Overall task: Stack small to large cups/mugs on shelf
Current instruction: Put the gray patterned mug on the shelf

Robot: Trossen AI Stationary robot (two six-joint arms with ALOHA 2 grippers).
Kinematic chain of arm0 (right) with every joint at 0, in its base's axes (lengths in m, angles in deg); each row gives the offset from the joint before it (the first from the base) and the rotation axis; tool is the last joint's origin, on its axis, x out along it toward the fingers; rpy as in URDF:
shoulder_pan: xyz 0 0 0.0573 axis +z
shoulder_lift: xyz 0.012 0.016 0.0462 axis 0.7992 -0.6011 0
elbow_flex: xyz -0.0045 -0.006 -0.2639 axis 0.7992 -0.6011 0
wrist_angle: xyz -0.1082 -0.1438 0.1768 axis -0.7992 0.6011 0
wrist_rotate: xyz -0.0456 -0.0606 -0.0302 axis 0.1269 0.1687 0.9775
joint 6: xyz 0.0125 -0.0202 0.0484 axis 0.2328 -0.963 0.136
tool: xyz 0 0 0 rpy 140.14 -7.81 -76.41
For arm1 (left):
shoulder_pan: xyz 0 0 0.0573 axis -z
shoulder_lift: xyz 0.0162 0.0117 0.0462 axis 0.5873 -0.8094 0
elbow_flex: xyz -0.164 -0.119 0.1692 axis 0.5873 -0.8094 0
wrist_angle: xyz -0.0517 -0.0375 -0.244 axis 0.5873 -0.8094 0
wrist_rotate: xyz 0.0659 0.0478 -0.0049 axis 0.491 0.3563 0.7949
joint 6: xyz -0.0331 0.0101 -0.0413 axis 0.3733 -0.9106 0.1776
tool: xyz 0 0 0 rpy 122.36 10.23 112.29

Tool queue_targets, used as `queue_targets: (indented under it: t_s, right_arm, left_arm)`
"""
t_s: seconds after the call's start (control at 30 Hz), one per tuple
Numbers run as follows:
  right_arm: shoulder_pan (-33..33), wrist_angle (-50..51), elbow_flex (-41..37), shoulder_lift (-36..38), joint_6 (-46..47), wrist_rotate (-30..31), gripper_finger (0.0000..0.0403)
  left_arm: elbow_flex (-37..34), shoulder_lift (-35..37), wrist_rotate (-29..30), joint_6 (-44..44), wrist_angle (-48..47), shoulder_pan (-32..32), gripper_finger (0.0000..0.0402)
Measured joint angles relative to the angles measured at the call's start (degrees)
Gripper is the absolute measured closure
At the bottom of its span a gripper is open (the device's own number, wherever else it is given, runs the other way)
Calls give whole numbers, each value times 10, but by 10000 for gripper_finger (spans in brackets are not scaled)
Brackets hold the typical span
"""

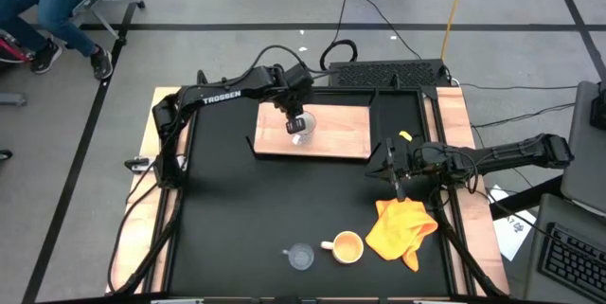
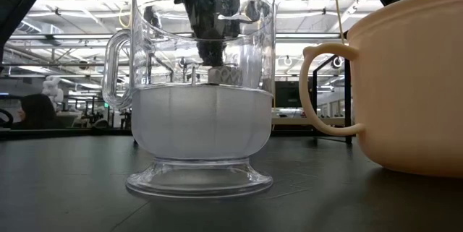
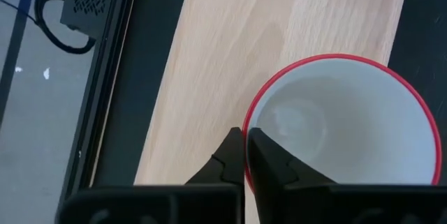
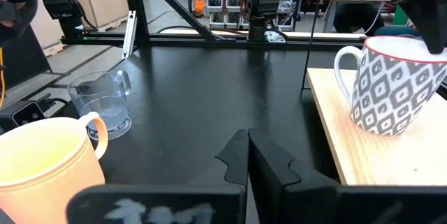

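The white mug (image 1: pixel 301 124), grey-patterned with a red rim, is over the light-wood shelf (image 1: pixel 346 132), and my left gripper (image 1: pixel 294 115) is shut on it from above. The right wrist view shows the white mug (image 4: pixel 394 84) slightly tilted, handle toward the near side. The clear glass cup (image 1: pixel 300 257) and the orange-yellow mug (image 1: pixel 347 246) stand on their bases on the black tabletop near its near edge. My right gripper (image 1: pixel 393 179) is shut and touches nothing, right of the shelf. My left gripper pinches the white mug's wall at the red rim (image 3: pixel 252 122), one finger (image 3: pixel 279 165) inside the mug and one (image 3: pixel 225 160) outside. The fingers come from above, pointing down. The mug's base (image 4: pixel 388 130) is at the shelf's surface; whether it rests there I cannot tell.
An orange-yellow cloth (image 1: pixel 402 228) lies crumpled right of the orange-yellow mug. Bare board of the shelf (image 3: pixel 230 42) lies on both sides of the white mug. Black tabletop (image 4: pixel 209 91) lies open between the shelf and the near cups. A person sits beyond the far left corner.
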Motion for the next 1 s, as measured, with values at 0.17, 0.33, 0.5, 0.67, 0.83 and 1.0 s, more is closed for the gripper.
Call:
queue_targets:
  t_s: [0.17,0.33,0.5,0.67,0.83,1.0]
  right_arm:
    - [0,0,0,0,0,0,403]
    - [0,0,0,0,4,0,403]
    - [0,0,0,0,4,0,403]
    - [0,1,0,0,4,0,403]
    - [0,1,0,0,5,0,403]
    - [0,1,0,0,14,0,403]
  left_arm:
    - [0,0,0,4,-4,0,397]
    - [0,0,6,6,-12,0,399]
    - [0,1,20,14,-21,-4,399]
    - [1,1,29,17,-35,-8,400]
    - [1,2,35,26,-47,-10,400]
    - [2,2,54,39,-67,-9,400]
